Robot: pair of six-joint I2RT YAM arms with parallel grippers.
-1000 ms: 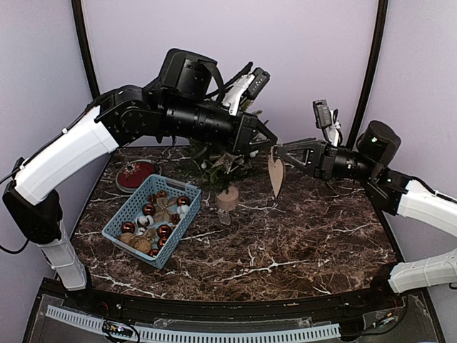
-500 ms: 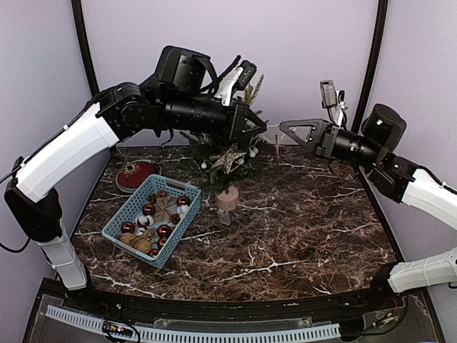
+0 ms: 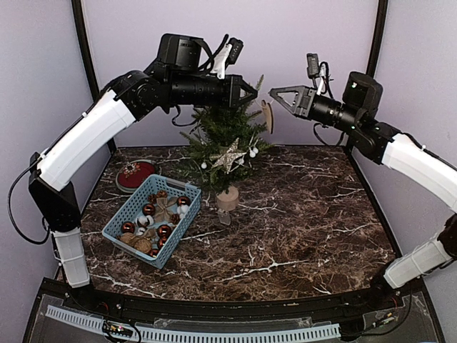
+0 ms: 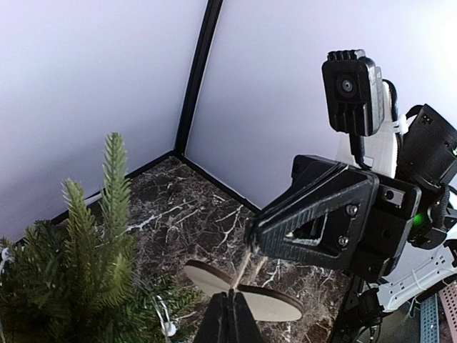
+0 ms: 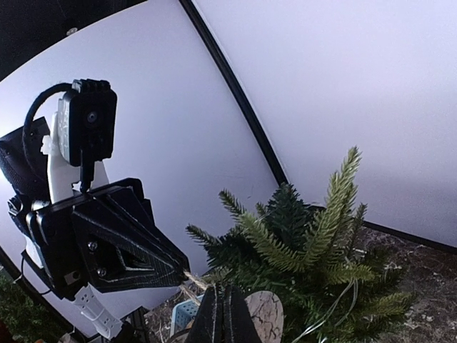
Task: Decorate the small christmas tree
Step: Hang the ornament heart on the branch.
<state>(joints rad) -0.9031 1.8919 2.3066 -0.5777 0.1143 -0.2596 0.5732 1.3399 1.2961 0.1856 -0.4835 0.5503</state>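
The small christmas tree (image 3: pixel 223 139) stands on its pale wooden base (image 3: pixel 228 198) at the back middle, with a star (image 3: pixel 230 155) and white baubles on it. A flat wooden heart ornament (image 3: pixel 268 116) hangs on a twine loop beside the treetop. My left gripper (image 3: pixel 253 92) and right gripper (image 3: pixel 273 93) meet tip to tip above it, both shut on the twine. In the left wrist view the ornament (image 4: pixel 285 304) lies just past my shut left gripper (image 4: pixel 230 306), beside the tree (image 4: pixel 78 271). In the right wrist view the ornament (image 5: pixel 268 314) and tree (image 5: pixel 307 236) sit behind my shut right gripper (image 5: pixel 224 304).
A blue basket (image 3: pixel 127 206) holding several red baubles and twine ornaments sits left of the tree. A red round dish (image 3: pixel 135 174) lies behind it. Purple walls with black corner posts close in the back and sides of the marble table (image 3: pixel 300 229).
Both grippers rose from beside the tree's middle to its top, carrying the wooden heart up. The right gripper's jaws closed on the twine.
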